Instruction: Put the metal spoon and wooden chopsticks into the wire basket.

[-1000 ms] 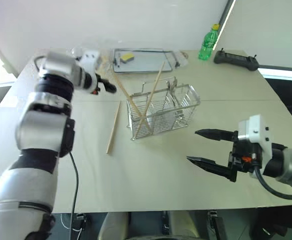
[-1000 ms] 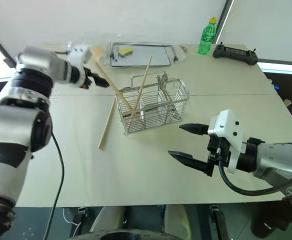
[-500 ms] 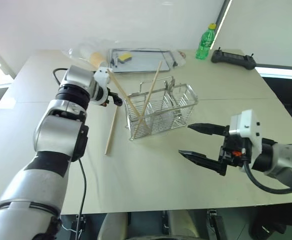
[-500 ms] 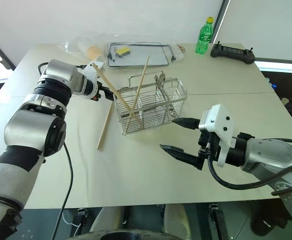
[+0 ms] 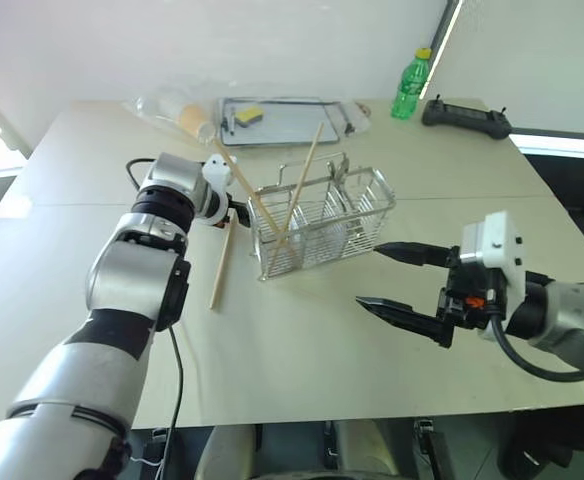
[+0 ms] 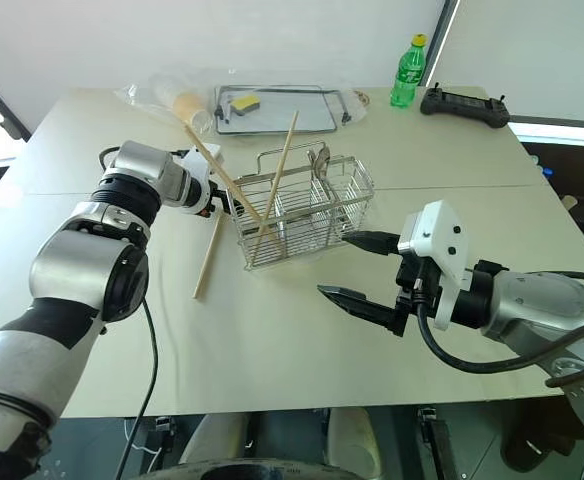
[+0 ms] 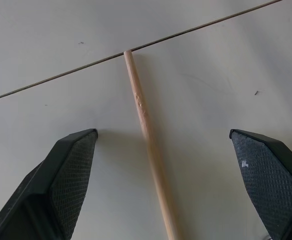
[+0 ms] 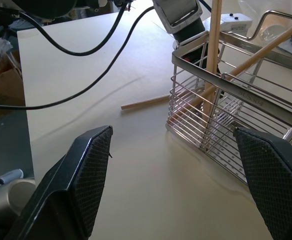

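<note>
The wire basket (image 5: 322, 218) stands mid-table with two wooden chopsticks (image 5: 298, 190) leaning crossed in its left end. A shiny metal spoon (image 6: 321, 163) stands upright in a far compartment. Another chopstick (image 5: 222, 262) lies flat on the table left of the basket. My left gripper (image 7: 163, 134) hovers open just above that stick's far end, one black finger (image 7: 71, 170) on each side, not touching it. At the basket's near right corner my right gripper (image 5: 369, 276) is open and empty, held above the table, and the basket (image 8: 236, 100) is in its view.
At the back of the table are a flat grey tray (image 5: 297, 125) with a yellow sponge (image 5: 253, 115), a crumpled plastic bag with a cup (image 5: 177, 108), a green bottle (image 5: 410, 85) and a black controller (image 5: 467, 118). A black cable trails from my left arm.
My left gripper has dropped and moved toward the basket, ending over the lying chopstick's far end. The right gripper has moved slightly toward the basket; the view itself has shifted.
</note>
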